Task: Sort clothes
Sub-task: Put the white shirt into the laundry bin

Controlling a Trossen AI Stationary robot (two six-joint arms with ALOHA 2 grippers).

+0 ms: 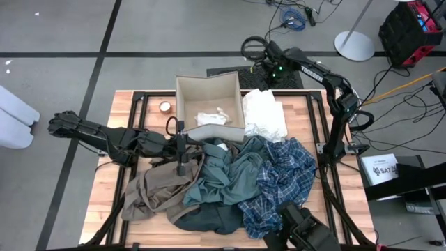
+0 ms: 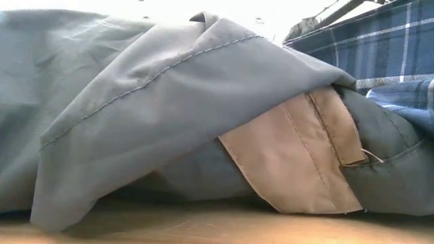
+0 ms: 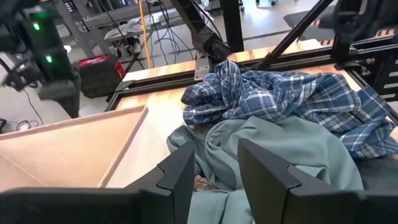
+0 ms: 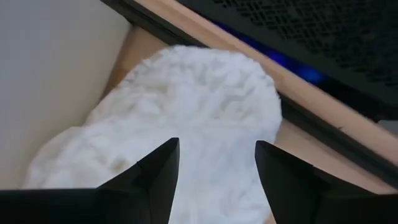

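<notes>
Left wrist view — left gripper (image 3: 214, 180) parted, empty, over teal-grey shirt (image 3: 280, 149)

Table strip with small round object left of beige box (image 1: 182, 97), open to approach. Garment heap: tan-brown garment (image 1: 150, 192), teal-grey shirt (image 1: 233, 171), blue plaid shirt (image 1: 282, 178) blocks centre. Cream-white piece (image 1: 265, 115) fills gap right of box.

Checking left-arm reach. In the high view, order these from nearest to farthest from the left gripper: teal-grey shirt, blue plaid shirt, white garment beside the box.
From the left gripper:
1. teal-grey shirt, right beside the gripper, mid-table.
2. white garment, far edge, next to the fabric box.
3. blue plaid shirt, beyond the teal one, toward the right arm's side.
</notes>
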